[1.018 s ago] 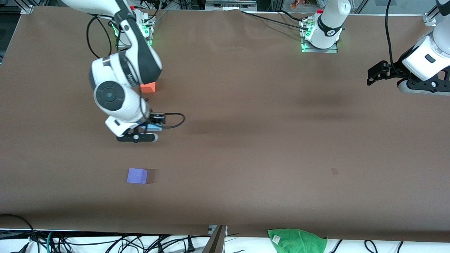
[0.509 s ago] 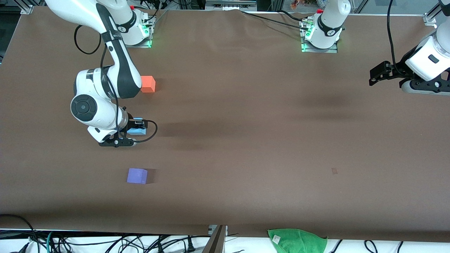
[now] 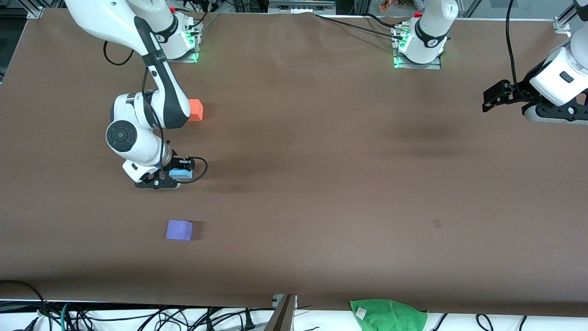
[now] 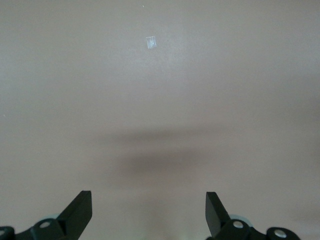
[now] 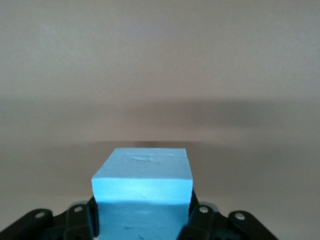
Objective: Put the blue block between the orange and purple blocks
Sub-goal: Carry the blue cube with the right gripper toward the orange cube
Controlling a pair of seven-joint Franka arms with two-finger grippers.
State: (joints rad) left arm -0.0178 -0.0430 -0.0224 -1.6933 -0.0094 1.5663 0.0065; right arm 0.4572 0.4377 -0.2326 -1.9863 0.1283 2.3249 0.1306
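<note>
**Blue block gripped over the table between the orange and purple blocks**

The right gripper (image 3: 177, 177) is clenched on the blue block (image 3: 182, 174), its fingers (image 5: 200, 220) pressed to two facing sides; in the right wrist view the block (image 5: 143, 187) sits square between them, top face level. Being a cube, it has no long axis; its edges run roughly in line with the table's edges. It is held clear of the table.

In the front view the orange block (image 3: 196, 110) lies at about 12 o'clock from the blue block, partly covered by the right arm; the purple block (image 3: 179, 230) lies at about 6 o'clock, nearer the camera; all three sit toward the right arm's end, well apart from one another.

The left gripper (image 3: 494, 97) waits over the left arm's end, at about 3 o'clock from the blue block; its fingers (image 4: 80, 212) stand released, wide apart.

The table (image 3: 321, 184) wears a plain brown matte cover; a green cloth (image 3: 388, 315) hangs at its camera-side edge, with dark cables (image 3: 138, 317) on the white ledge below.
</note>
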